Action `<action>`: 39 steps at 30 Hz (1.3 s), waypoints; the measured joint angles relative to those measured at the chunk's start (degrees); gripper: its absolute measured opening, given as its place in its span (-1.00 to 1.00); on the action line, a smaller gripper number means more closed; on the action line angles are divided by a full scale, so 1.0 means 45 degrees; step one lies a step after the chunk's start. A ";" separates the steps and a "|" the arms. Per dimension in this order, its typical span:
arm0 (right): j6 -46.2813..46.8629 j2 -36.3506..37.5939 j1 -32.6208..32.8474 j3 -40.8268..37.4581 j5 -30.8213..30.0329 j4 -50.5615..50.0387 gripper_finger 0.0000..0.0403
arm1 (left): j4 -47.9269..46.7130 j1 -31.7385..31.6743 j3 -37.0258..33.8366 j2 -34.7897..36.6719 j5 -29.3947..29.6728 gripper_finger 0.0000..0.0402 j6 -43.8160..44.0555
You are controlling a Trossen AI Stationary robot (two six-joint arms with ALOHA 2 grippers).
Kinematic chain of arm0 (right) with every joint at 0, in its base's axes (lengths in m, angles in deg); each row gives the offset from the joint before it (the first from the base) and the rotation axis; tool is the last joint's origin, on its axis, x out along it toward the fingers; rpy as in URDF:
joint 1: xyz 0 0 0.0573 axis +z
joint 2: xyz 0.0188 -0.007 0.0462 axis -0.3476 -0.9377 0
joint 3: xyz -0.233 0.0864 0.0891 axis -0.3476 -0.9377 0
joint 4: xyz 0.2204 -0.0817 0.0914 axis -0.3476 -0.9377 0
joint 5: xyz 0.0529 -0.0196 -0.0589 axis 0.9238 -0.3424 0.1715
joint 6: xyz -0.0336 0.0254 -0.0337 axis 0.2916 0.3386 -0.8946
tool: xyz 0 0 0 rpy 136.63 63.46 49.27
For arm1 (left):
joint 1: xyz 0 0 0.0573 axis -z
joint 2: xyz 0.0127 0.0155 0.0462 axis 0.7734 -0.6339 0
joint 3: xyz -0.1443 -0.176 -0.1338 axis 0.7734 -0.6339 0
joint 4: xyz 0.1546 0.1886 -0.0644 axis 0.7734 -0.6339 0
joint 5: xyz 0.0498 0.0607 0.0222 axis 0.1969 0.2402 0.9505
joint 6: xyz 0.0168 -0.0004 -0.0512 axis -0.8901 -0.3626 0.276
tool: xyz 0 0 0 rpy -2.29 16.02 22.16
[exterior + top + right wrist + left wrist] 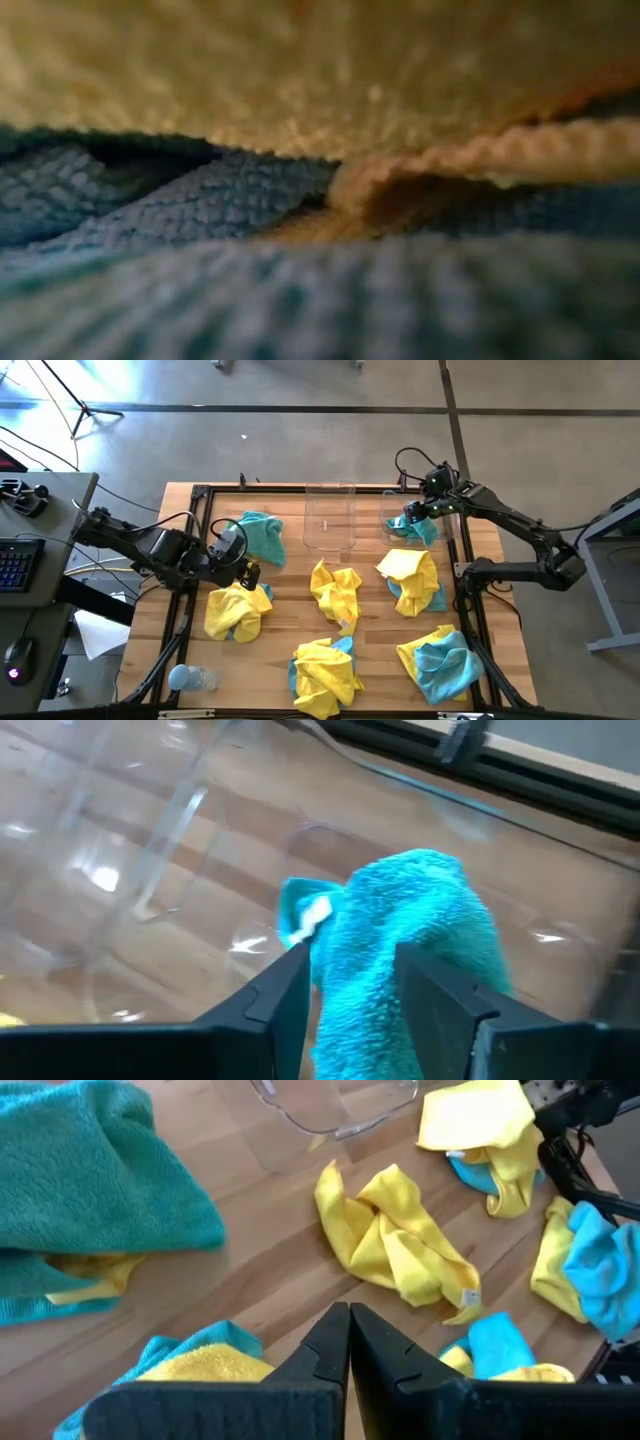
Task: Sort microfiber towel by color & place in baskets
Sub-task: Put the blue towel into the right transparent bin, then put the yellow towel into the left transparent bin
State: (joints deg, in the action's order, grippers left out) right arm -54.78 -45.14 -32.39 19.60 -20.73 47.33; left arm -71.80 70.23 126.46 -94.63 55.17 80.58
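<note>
Several yellow and teal-blue towels lie on the wooden table, among them a teal one (262,535) at the far left and a yellow one (338,595) in the middle. Two clear baskets stand at the far edge: one (330,515) in the middle, one (392,500) to its right. My right gripper (410,520) is opening over a teal towel (410,930) at the right basket, whose clear walls (150,840) show around it. My left gripper (245,572) is shut and empty above the table's left, between the far-left teal towel (90,1180) and a yellow-and-teal pile (238,610). A bunched part of the teal towel (360,970) shows between my right gripper's two parted fingers (285,990). The towel bulges out past the fingertips, and its hemmed corner with a white tag (305,915) shows at one side. One layer or several, I cannot tell.
More mixed yellow-and-teal piles lie at the right (412,580), near middle (325,670) and near right (440,660). A pale blue bottle (190,678) lies at the near left corner. A black frame (465,590) edges the table. Towels right at the lens (320,120) fill the low view.
</note>
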 joint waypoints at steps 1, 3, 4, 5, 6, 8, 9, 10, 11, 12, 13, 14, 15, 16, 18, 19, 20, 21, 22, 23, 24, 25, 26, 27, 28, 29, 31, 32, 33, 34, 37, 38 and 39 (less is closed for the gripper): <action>0.0007 0.0000 -0.0005 -0.0002 0.0065 -0.0007 -0.26 | 0.0006 0.0000 0.0005 -0.0018 -0.0095 -1.00 0.0004; -0.0112 0.0000 -0.0018 -0.0001 0.0014 -0.0079 -0.25 | 0.0004 0.0000 0.0004 -0.0068 -0.0162 -1.00 0.0009; -0.0265 0.0000 -0.0019 0.0003 -0.0174 -0.0128 -0.25 | 0.0001 0.0000 0.0000 -0.0104 -0.0172 -1.00 0.0009; -0.0382 0.0000 -0.0025 0.0003 -0.0412 -0.0249 -0.25 | -0.0001 0.0000 0.0000 -0.0153 -0.0169 -1.00 0.0012; -0.0521 0.0000 -0.0026 0.0015 -0.0707 -0.0445 -0.25 | -0.0003 0.0000 0.0000 -0.0175 -0.0169 -1.00 0.0019; -0.0608 0.0000 -0.0030 0.0219 -0.1471 -0.1199 -0.25 | -0.0011 -0.0005 0.0000 -0.0241 -0.0173 -1.00 0.0015; -0.0582 0.0000 -0.0035 0.0366 -0.1751 -0.1512 -0.25 | -0.0016 -0.0010 0.0000 -0.0311 -0.0168 -1.00 0.0019; -0.0458 0.0000 -0.0035 0.0505 -0.1823 -0.1828 -0.25 | -0.0025 -0.0010 0.0000 -0.0365 -0.0168 -1.00 0.0019; -0.0270 0.0010 -0.0033 0.0578 -0.1781 -0.2098 -0.25 | -0.0048 -0.0010 0.0000 -0.0437 -0.0173 -1.00 0.0014; -0.0060 0.0010 -0.0032 0.0584 -0.1650 -0.2329 -0.26 | -0.0054 -0.0010 0.0000 -0.0535 -0.0170 -1.00 0.0014; 0.0166 -0.0003 -0.0029 0.0521 -0.1497 -0.2439 -0.27 | -0.0054 -0.0010 0.0000 -0.0615 -0.0169 -1.00 0.0017; 0.0424 -0.0053 -0.0025 0.0397 -0.1447 -0.2476 -0.29 | -0.0062 -0.0010 0.0000 -0.0684 -0.0170 -1.00 0.0016; 0.0632 -0.0135 -0.0021 0.0216 -0.1437 -0.2513 -0.31 | -0.0074 -0.0010 0.0000 -0.0780 -0.0176 -1.00 0.0014; 0.0794 -0.0273 -0.0030 0.0011 -0.1410 -0.2557 -0.33 | -0.0074 -0.0010 0.0000 -0.0881 -0.0202 -1.00 0.0023; 0.0825 -0.0569 -0.0040 -0.0303 -0.1421 -0.2498 -0.38 | -0.0111 -0.0010 0.0000 -0.1049 -0.0377 -1.00 0.0097; 0.0900 -0.0664 -0.0040 -0.0418 -0.1417 -0.2361 -0.40 | -0.0132 -0.0010 0.0000 -0.1148 -0.0438 -1.00 0.0111; 0.1105 -0.0740 -0.0040 -0.0524 -0.1397 -0.2191 -0.42 | -0.0141 -0.0010 0.0000 -0.1223 -0.0469 -1.00 0.0111; 0.1272 -0.0769 -0.0039 -0.0630 -0.1275 -0.2019 -0.43 | -0.0151 -0.0010 0.0000 -0.1288 -0.0474 -0.99 0.0115; 0.1379 -0.0772 -0.0035 -0.0717 -0.1117 -0.1882 -0.43 | -0.0203 -0.0010 0.0000 -0.1361 -0.0479 -0.98 0.0141; 0.1400 -0.0763 -0.0035 -0.0735 -0.0908 -0.1751 -0.44 | -0.0287 -0.0010 0.0000 -0.1425 -0.0492 -0.96 0.0215; 0.1394 -0.0747 -0.0035 -0.0735 -0.0744 -0.1570 -0.44 | -0.0390 -0.0010 0.0000 -0.1482 -0.0525 -0.93 0.0258; 0.1383 -0.0736 -0.0035 -0.0721 -0.0616 -0.1503 -0.44 | -0.0534 -0.0010 0.0000 -0.1527 -0.0608 -0.89 0.0346; 0.1374 -0.0733 -0.0036 -0.0684 -0.0484 -0.1568 -0.44 | -0.0712 -0.0010 0.0000 -0.1578 -0.0742 -0.85 0.0444; 0.1372 -0.0738 -0.0035 -0.0631 -0.0414 -0.1582 -0.44 | -0.0872 -0.0010 0.0000 -0.1621 -0.0882 -0.80 0.0546; 0.1368 -0.0737 -0.0035 -0.0560 -0.0370 -0.1560 -0.44 | -0.1057 -0.0010 0.0000 -0.1648 -0.1023 -0.74 0.0632; 0.1369 -0.0733 -0.0035 -0.0489 -0.0290 -0.1555 -0.44 | -0.1299 -0.0010 0.0000 -0.1704 -0.1158 -0.69 0.0709; 0.1375 -0.0733 -0.0035 -0.0397 -0.0052 -0.1562 -0.44 | -0.1802 -0.0010 0.0000 -0.1822 -0.1457 -0.59 0.0813; 0.1372 -0.0733 -0.0035 -0.0355 0.0132 -0.1565 -0.44 | -0.2035 -0.0010 0.0000 -0.1905 -0.1763 -0.55 0.0905; 0.1375 -0.0733 -0.0035 -0.0325 0.0308 -0.1546 -0.44 | -0.2226 -0.0010 0.0000 -0.2005 -0.2115 -0.51 0.1045; 0.1374 -0.0733 -0.0033 -0.0323 0.0483 -0.1524 -0.44 | -0.2400 -0.0010 0.0000 -0.2135 -0.2511 -0.48 0.1115; 0.1370 -0.0733 -0.0025 -0.0323 0.0691 -0.1599 -0.44 | -0.2790 0.0080 0.0000 -0.2636 -0.3401 -0.45 0.0925; 0.1369 -0.0733 -0.0025 -0.0323 0.0694 -0.1631 -0.44 | -0.2825 0.0127 0.0000 -0.2817 -0.3515 -0.45 0.0701; 0.1369 -0.0733 -0.0025 -0.0323 0.0694 -0.1684 -0.44 | -0.2787 0.0197 0.0000 -0.3013 -0.3559 -0.45 0.0413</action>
State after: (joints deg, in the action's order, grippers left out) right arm -48.62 -48.44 -32.50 18.15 -17.60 39.75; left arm -84.35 71.12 126.46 -108.18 39.15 82.44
